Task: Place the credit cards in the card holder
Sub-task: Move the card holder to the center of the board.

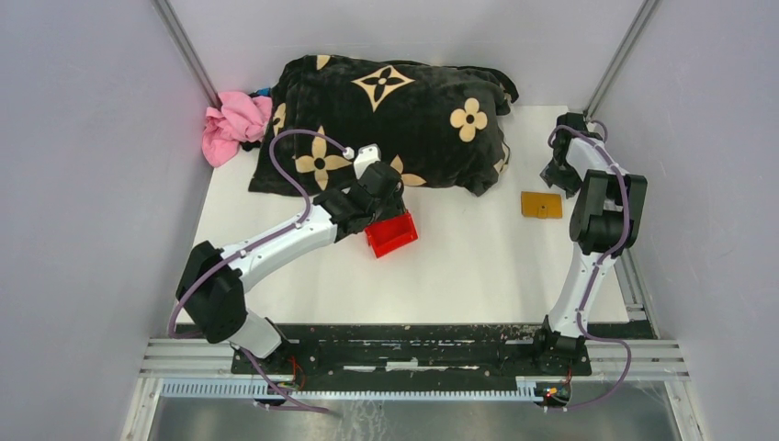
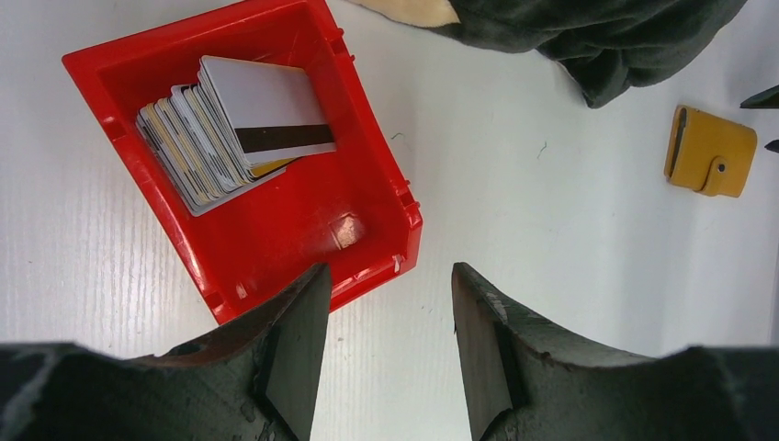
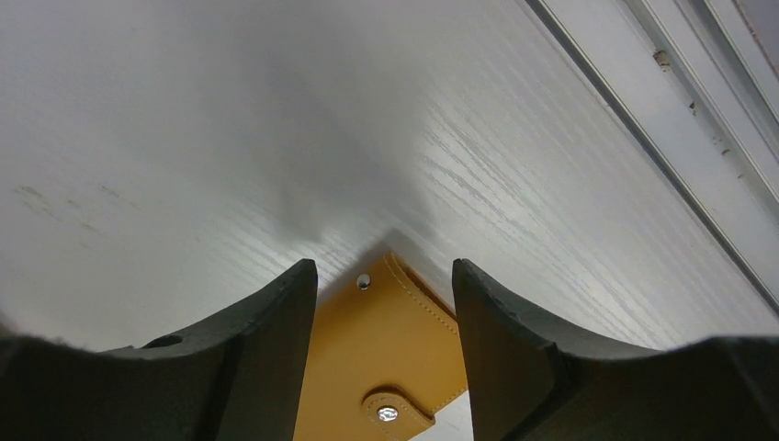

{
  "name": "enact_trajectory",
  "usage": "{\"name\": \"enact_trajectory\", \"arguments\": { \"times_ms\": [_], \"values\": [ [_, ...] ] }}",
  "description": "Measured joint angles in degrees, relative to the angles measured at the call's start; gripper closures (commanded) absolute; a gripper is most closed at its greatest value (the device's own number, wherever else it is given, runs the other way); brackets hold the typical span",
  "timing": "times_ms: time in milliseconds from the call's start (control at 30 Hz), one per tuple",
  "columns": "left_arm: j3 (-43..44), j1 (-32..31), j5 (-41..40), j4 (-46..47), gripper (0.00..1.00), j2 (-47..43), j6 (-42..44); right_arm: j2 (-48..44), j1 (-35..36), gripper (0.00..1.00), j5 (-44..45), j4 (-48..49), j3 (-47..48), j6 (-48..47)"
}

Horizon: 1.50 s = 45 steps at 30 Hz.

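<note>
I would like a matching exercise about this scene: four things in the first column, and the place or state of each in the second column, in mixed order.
1. grey and white plastic credit cards
2. tan leather card holder
3. pink crumpled cloth
4. left gripper

A. open, above the white table
B. beside the black flowered blanket
C. stacked in the red plastic bin
D. folded shut, below the right gripper

Pairs: 1-C, 2-D, 3-B, 4-A
</note>
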Motion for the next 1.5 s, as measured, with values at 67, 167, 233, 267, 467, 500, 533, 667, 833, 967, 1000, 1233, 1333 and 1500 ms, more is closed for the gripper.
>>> {"name": "enact_trajectory", "arguments": {
  "times_ms": [67, 167, 233, 267, 467, 500, 533, 667, 833, 967, 1000, 1233, 1333, 1500],
  "values": [
    [0.0, 0.0, 0.0, 0.2, 0.42, 0.4, 0.3, 0.7, -0.3, 0.38, -0.7, -0.1, 0.0, 0.2],
    [0.0, -0.3, 0.0, 0.2, 0.42, 0.9, 0.8, 1.9, -0.7, 0.38, -2.2, -0.1, 0.0, 1.1],
    [0.0, -0.5, -0.1, 0.2, 0.42, 1.1, 1.0, 2.3, -0.9, 0.38, -3.3, 0.1, 0.0, 1.7],
    [0.1, -0.7, -0.1, 0.2, 0.42, 1.1, 1.0, 2.3, -1.0, 0.38, -4.1, 0.1, 0.0, 2.1],
    [0.1, -1.3, -0.3, 0.0, 0.43, 1.1, 1.2, 1.3, -1.1, 0.39, -7.2, 2.4, -2.2, 4.2],
    [0.1, -1.4, -0.6, -0.1, 0.43, 1.1, 1.2, 0.9, -1.0, 0.39, -7.3, 3.0, -3.0, 4.4],
    [0.1, -1.5, -0.7, -0.1, 0.43, 1.1, 1.2, 0.4, -0.8, 0.39, -7.4, 3.6, -3.8, 4.5],
    [0.1, -2.6, -1.6, -0.6, 0.43, 1.1, 1.2, -2.4, 0.9, 0.39, -7.7, 5.5, -8.3, 5.3],
    [0.1, -5.7, -3.1, -1.7, 0.43, 1.0, 1.1, -5.7, 5.1, 0.39, -8.2, 6.0, -12.9, 6.5],
    [0.0, -9.0, -4.4, -2.5, 0.43, 0.2, 1.0, -8.3, 9.0, 0.39, -8.8, 6.5, -16.7, 7.0],
    [-0.1, -9.9, -4.6, -2.5, 0.43, -0.1, 0.9, -9.0, 10.1, 0.39, -9.2, 6.8, -17.7, 6.9],
    [-2.4, -14.6, -6.3, -3.1, 0.43, -1.6, -1.3, -11.4, 14.8, 0.40, -12.3, 8.3, -21.3, 3.4],
    [-3.7, -16.1, -6.7, -3.8, 0.43, -1.6, -2.4, -12.3, 16.6, 0.40, -13.5, 9.2, -22.6, 1.8],
    [-5.0, -18.0, -7.6, -4.3, 0.43, -1.6, -3.7, -13.5, 20.4, 0.40, -16.2, 9.9, -24.2, -0.8]
  ]
}}
